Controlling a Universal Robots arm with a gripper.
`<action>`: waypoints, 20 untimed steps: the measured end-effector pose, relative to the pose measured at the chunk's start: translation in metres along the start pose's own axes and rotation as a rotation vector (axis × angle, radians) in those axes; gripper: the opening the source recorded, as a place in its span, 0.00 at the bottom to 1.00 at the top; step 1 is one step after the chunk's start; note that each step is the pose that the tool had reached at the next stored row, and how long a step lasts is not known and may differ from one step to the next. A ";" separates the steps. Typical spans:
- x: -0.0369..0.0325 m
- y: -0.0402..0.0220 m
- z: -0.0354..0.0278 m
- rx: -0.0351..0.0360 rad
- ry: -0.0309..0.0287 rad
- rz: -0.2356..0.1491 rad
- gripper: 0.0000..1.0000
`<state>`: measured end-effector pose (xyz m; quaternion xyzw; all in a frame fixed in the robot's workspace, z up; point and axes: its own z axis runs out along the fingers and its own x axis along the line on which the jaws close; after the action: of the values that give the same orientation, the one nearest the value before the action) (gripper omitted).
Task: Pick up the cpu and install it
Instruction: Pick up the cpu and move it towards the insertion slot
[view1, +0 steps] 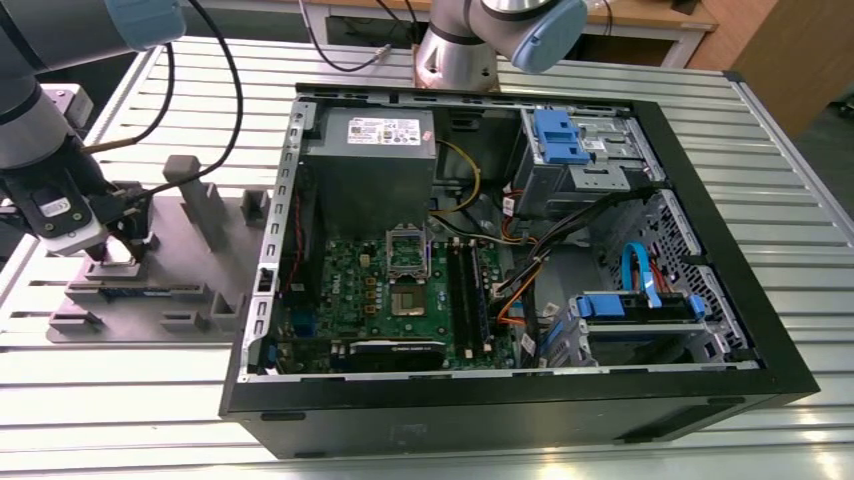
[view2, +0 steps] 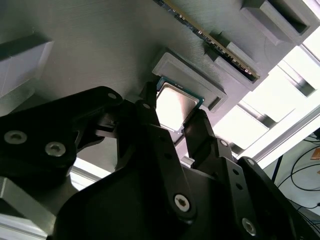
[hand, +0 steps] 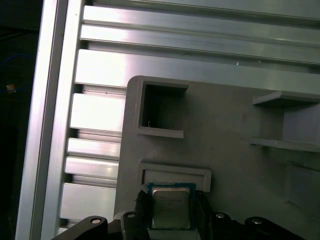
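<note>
The cpu (view2: 174, 106) is a small square chip with a dull silver top and a green rim. It sits between the two black fingers (view2: 148, 120) of my gripper (view2: 172, 117), which press on its opposite edges. In the first wrist view the cpu (hand: 171, 207) lies just beside the shallow framed recess (hand: 175, 174) of the grey fixture. In the exterior view my gripper (view1: 114, 252) hangs over that grey fixture (view1: 147, 290) at the exterior view's left, outside the computer case. The metal-framed socket (view1: 404, 299) lies on the green motherboard inside the case.
The open black computer case (view1: 507, 400) lies on the slatted metal table (view1: 747, 440). Inside are a grey box (view1: 370, 150), blue drive brackets (view1: 561, 138) and loose cables. Grey posts (view1: 200, 205) rise from the fixture. A second arm's base (view1: 461, 50) stands behind the case.
</note>
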<state>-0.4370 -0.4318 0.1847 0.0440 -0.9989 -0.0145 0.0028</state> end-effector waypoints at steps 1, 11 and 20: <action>0.0000 0.0000 0.0000 0.0000 0.0000 0.000 0.47; -0.0001 0.0000 0.0007 -0.0003 -0.0006 0.000 0.54; 0.0000 0.0000 0.0007 -0.0001 -0.0003 0.003 0.54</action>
<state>-0.4370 -0.4318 0.1840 0.0425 -0.9990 -0.0145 0.0027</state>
